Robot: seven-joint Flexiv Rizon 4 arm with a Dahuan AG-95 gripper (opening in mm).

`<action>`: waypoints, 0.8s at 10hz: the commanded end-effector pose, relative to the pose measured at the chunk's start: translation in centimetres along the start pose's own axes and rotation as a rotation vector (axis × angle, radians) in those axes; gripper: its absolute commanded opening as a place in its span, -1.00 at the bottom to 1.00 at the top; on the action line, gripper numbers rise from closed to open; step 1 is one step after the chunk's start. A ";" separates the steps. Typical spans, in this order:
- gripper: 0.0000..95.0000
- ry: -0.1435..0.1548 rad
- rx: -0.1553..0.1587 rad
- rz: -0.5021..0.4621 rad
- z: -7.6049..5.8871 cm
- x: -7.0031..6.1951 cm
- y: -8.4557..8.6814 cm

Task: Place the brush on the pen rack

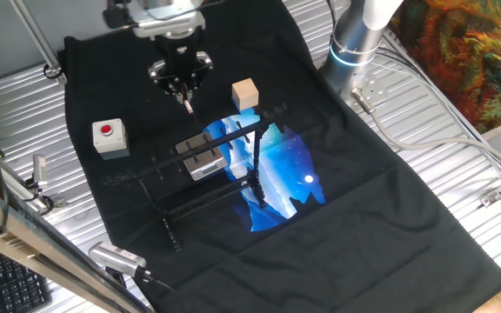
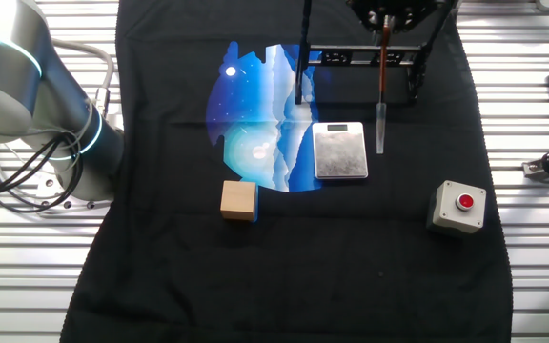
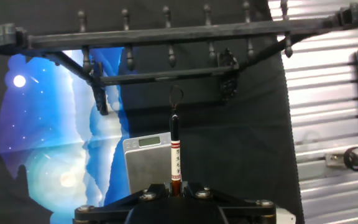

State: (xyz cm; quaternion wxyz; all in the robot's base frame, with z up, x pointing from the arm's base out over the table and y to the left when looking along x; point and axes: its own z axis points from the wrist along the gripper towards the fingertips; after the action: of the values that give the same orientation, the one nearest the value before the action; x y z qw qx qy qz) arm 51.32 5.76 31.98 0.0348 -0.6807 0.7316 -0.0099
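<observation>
Reddish-brown brush (image 2: 381,81) hangs clamped in the closed claw (image 1: 181,84), above and beside the black pen rack (image 2: 340,150).

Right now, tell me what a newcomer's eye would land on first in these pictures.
The bright blue night-sky print in the middle of the black cloth grabs the eye first. Next comes the gripper holding the brush partway along its handle, close to the pen rack, a black frame with a row of pegs. The grey box with its red button stands out off to one side.
</observation>
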 end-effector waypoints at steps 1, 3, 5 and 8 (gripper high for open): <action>-1.00 0.002 0.000 -0.016 0.0 0.1 0.3; -1.00 0.008 -0.016 -0.028 -0.1 0.1 0.3; -1.00 0.005 -0.021 -0.036 -0.7 0.6 0.0; -1.00 0.000 -0.031 -0.076 -1.4 1.5 -0.8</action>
State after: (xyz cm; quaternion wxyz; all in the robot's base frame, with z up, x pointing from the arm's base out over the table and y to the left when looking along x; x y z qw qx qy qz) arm 51.67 4.03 33.18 0.0276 -0.7065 0.7072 -0.0043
